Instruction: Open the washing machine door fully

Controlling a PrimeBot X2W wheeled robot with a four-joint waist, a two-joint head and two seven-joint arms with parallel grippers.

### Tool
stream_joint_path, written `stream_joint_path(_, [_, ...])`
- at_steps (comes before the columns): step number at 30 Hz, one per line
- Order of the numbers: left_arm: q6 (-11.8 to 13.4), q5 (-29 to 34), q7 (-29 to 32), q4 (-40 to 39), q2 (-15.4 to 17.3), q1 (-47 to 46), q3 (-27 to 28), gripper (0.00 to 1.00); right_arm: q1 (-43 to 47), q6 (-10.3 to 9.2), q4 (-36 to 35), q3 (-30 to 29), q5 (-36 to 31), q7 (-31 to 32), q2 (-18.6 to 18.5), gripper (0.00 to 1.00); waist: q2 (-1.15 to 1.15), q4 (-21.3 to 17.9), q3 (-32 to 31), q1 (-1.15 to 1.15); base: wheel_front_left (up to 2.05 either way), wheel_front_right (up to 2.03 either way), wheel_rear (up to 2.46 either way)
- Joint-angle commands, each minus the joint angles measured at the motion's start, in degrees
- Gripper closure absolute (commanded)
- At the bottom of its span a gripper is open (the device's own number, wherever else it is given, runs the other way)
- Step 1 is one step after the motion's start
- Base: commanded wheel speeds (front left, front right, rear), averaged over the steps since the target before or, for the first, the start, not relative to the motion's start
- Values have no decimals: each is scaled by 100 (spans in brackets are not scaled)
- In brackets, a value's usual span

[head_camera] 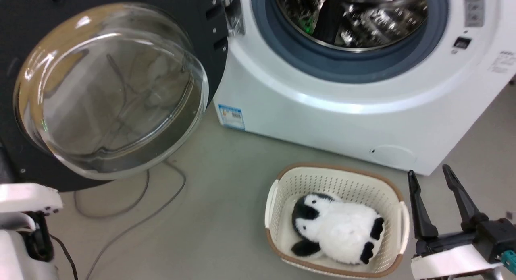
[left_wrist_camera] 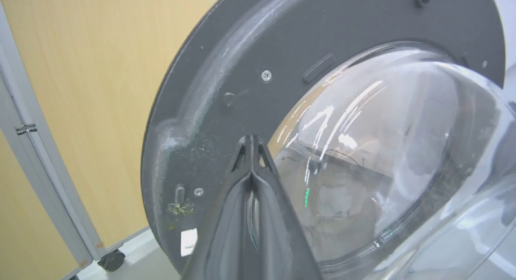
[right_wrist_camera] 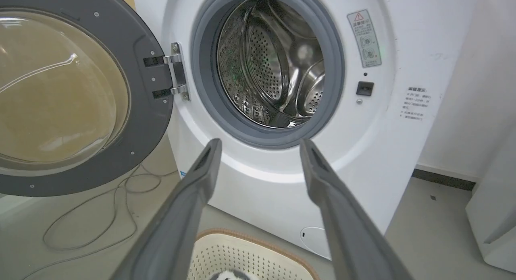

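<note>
Head view: the washing machine door stands wide open at ten o'clock, inner face toward the camera, its clear glass bowl bulging out of the dark rim; the door hangs on a metal hinge at the nine o'clock side of the white washing machine, whose grey gasket and steel drum lie exposed at twelve o'clock. The left gripper has its fingers pressed together, holding nothing; in the left wrist view its tips point at the door's rim just beside the glass, and contact cannot be judged. The right gripper, at four o'clock, has its fingers spread wide and empty, well apart from the machine. A cream basket at five o'clock holds a plush penguin; grey cables trail on the floor below the door.
</note>
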Motion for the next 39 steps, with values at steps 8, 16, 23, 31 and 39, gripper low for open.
stream_joint_path(8, [-129, 217, -24, -1092, -511, 927, -689, 100, 317, 5, -219, -116, 241, -24, 62, 0, 0, -332, -586, 0, 0, 0, 0])
stream_joint_path(16, [-164, 76, -24, -1409, -696, 1536, -1309, 100, 460, 5, -244, -108, 346, -24, 63, 0, 0, -673, -767, 0, 0, 0, 0])
stream_joint_path(23, [-98, -24, -24, -1524, -734, 1983, -1812, 0, 541, 5, -235, -112, 388, -24, 64, 0, 0, -1016, -845, 0, 0, 0, 0])
stream_joint_path(31, [32, -118, -24, -1558, -738, 2224, -2259, 0, 614, 5, -192, -122, 442, -24, 64, 0, 0, -1307, -876, 0, 0, 0, 0])
stream_joint_path(39, [123, -274, -24, -1494, -739, 2403, -2439, 0, 644, 5, -125, -64, 467, -24, 64, 0, 0, -1603, -876, 0, 0, 0, 0])
